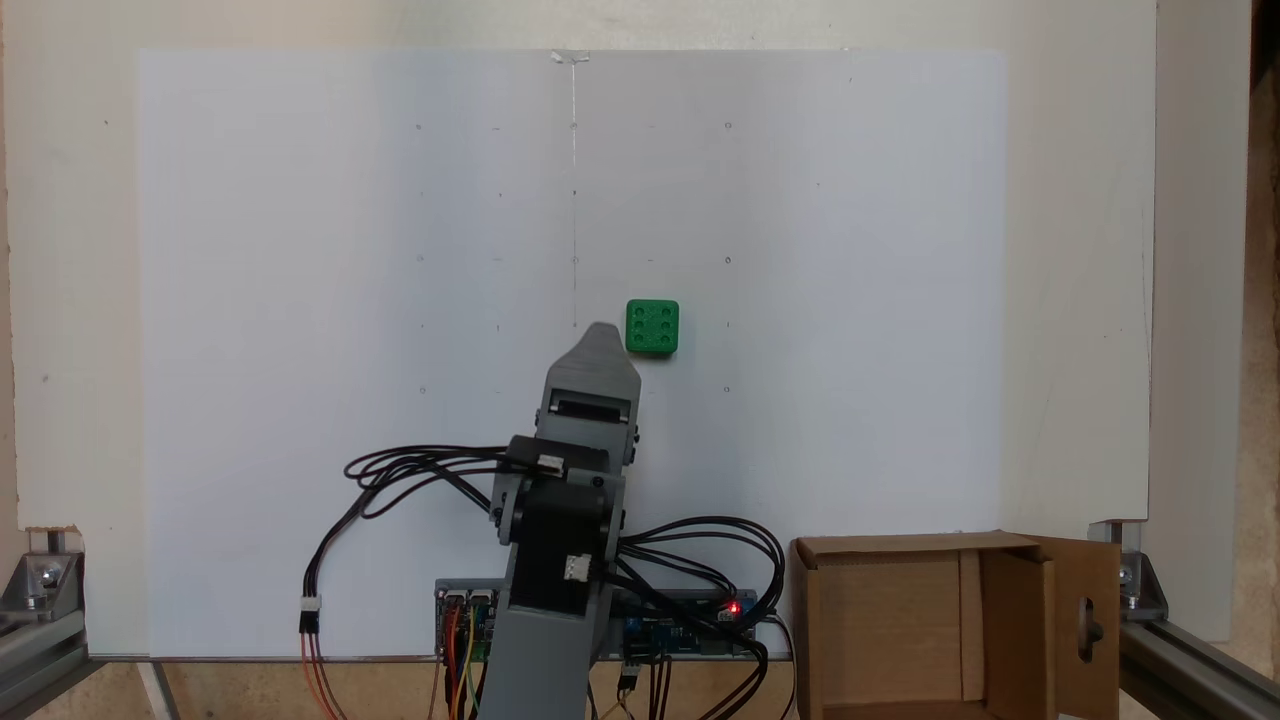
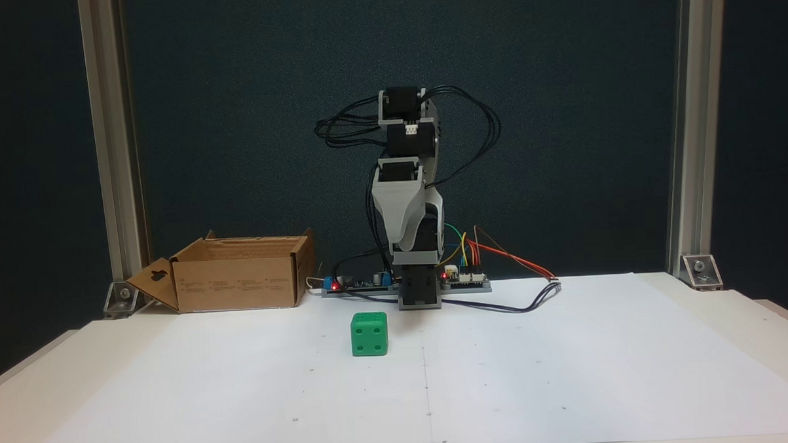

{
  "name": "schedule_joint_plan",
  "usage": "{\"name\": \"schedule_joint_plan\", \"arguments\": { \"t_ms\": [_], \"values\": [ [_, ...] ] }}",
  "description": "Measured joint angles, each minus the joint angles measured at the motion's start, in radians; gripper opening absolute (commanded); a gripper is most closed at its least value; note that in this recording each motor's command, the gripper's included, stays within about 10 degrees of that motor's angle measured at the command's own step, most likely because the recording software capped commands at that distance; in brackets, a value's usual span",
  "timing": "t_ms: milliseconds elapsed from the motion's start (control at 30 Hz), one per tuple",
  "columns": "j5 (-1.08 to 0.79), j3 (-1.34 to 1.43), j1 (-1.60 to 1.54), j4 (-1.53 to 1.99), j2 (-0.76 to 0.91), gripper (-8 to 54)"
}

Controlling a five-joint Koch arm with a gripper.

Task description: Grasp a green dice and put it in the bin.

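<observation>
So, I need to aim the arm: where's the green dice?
The green dice sits on the white sheet just right of the gripper tip in a fixed view, far from the bin.

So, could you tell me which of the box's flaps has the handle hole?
On the bin, it's the flap folded outward on the left in this fixed view, away from the arm; the other flaps are plain.

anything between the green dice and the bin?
Nothing. In both fixed views the stretch from the green dice to the bin is bare white paper.
</observation>
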Motion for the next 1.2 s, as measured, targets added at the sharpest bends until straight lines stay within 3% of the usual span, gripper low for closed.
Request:
{"name": "schedule_joint_plan", "arguments": {
  "t_ms": [200, 467, 667, 1200],
  "values": [
    [-0.041, -0.037, 0.077, 0.081, -0.057, 43.9],
    [-0.242, -0.163, 0.204, 0.081, -0.238, 45.9],
    [-0.383, -0.221, 0.287, 0.081, -0.275, 46.6],
    [-0.434, -0.264, 0.288, 0.081, -0.454, 47.0]
  ]
}}
